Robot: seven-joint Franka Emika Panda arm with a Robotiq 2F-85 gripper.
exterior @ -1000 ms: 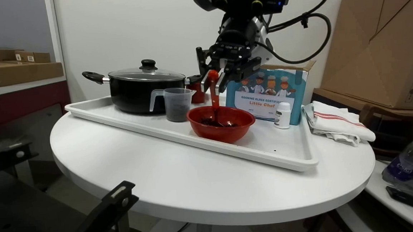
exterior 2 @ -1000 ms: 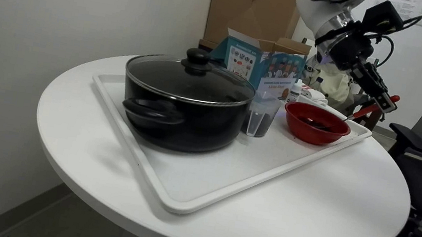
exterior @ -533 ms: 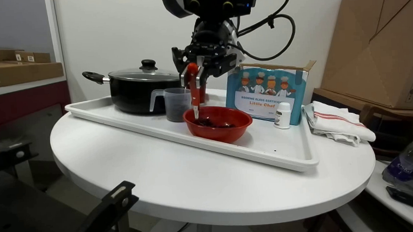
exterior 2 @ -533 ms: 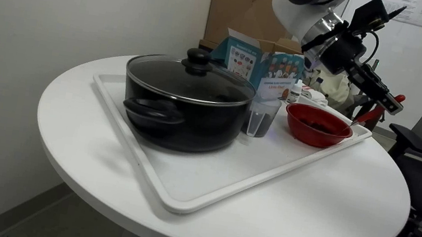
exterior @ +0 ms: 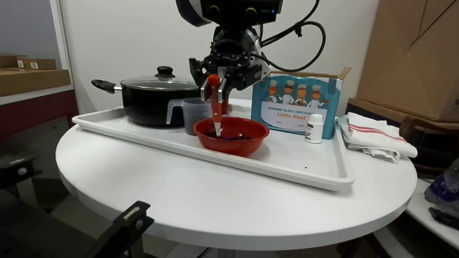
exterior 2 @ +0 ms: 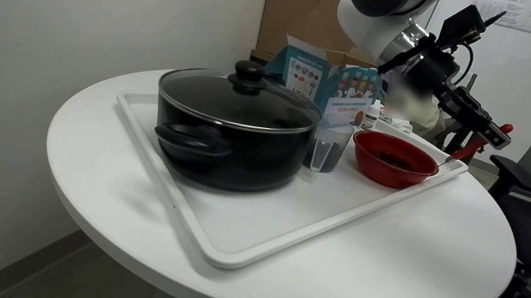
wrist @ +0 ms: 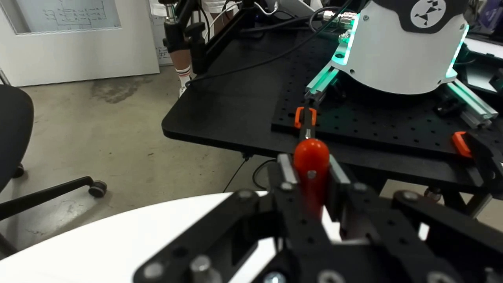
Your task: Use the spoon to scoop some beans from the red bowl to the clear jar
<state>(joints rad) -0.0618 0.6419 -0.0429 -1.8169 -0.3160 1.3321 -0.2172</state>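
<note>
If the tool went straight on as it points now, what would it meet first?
Likely the red bowl, going by the exterior views; depth is unclear.

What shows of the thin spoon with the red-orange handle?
The thin spoon has a smooth red-orange handle, plastic by its look, with a rounded end, then a silvery metallic neck. The black metal-tipped gripper grips the handle; the rounded end sticks out. It slants down to the wide, glossy red bowl; I cannot tell whether the neck touches the rim. The scoop end is hidden, so its load is unknown.
</note>
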